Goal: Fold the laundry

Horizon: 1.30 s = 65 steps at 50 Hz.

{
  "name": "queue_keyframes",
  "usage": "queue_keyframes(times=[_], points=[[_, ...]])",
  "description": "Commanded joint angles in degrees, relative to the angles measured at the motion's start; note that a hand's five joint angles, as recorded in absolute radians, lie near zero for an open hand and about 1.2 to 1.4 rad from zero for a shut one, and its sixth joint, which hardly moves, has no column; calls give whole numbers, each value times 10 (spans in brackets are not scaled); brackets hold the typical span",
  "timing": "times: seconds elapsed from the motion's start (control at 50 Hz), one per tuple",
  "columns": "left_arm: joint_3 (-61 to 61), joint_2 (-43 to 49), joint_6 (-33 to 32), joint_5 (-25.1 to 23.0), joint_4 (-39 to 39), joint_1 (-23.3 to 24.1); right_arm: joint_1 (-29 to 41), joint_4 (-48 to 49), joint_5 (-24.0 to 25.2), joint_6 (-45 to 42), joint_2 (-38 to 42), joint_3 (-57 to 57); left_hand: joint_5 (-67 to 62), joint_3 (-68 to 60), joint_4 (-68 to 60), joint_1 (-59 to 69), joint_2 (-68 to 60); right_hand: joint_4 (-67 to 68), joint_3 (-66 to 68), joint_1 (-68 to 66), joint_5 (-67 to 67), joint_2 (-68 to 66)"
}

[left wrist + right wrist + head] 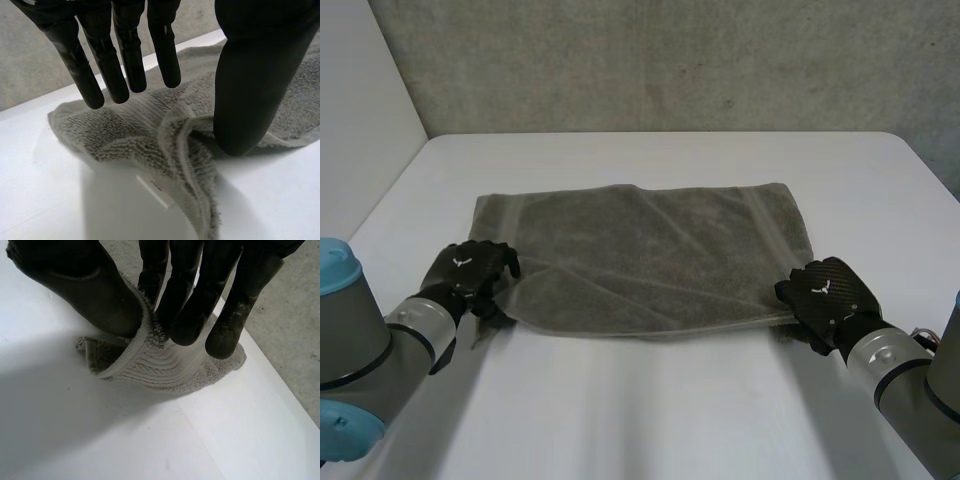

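Grey towel, white table, concrete wall behind.

My fingers smooth and matt, like hard black plastic, towel of terry cloth, rough looped pile with a flatter woven band near its edge, small label smooth, surface smooth with a faint sheen, wall of rough, mottled concrete

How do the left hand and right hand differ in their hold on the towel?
The right hand pinches the towel at its near right corner between thumb and fingers. The left hand holds its fingers straight above the near left corner, only its thumb touching cloth. Both are at the near edge.
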State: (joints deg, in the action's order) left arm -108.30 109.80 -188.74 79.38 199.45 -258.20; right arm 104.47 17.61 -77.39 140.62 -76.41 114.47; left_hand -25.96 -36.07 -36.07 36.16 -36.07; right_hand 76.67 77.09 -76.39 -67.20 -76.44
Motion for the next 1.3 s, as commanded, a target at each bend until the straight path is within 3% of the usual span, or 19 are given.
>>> queue_keyframes(times=[0.02, 0.22, 0.64, 0.98, 1.12, 1.2, 1.24, 1.3], points=[[1, 23, -1, -5, 1, -2, -5, 0, 0, 0, -1, -1, -49, -48, -48, 47, -48, 33, 29, -36, -28, -36], [11, 51, -8, 0, 8, -4, -6, 1, 0, 0, 0, -1, -50, -49, -49, 48, -49, 33, 29, -36, -28, -36], [15, 42, -12, 62, 37, -8, -4, 9, -3, 0, -1, -2, -57, -56, -56, 55, -56, 33, 29, -36, -28, -36], [13, 30, -94, 71, 35, -32, -4, 8, -3, 0, -1, -2, -430, -429, -429, 428, -429, 33, 29, -36, -28, -36], [8, 24, -95, 70, 34, -34, -6, 7, -7, -1, 1, -7, -440, -439, -439, 438, -439, 33, 29, -36, -28, -36], [9, 15, -96, 71, 34, -34, -6, 4, -7, -1, 6, -11, -440, -439, -439, 438, -439, -99, -103, 96, 104, 97], [10, 11, -95, 71, 34, -34, -7, -2, -11, -3, 17, -19, -440, -439, -439, 438, -439, -251, -256, 249, 257, 249], [12, 6, -95, 71, 36, -38, -17, -12, -14, -3, 23, -26, -440, -439, -439, 438, -439, -271, -275, 268, 276, 268]])
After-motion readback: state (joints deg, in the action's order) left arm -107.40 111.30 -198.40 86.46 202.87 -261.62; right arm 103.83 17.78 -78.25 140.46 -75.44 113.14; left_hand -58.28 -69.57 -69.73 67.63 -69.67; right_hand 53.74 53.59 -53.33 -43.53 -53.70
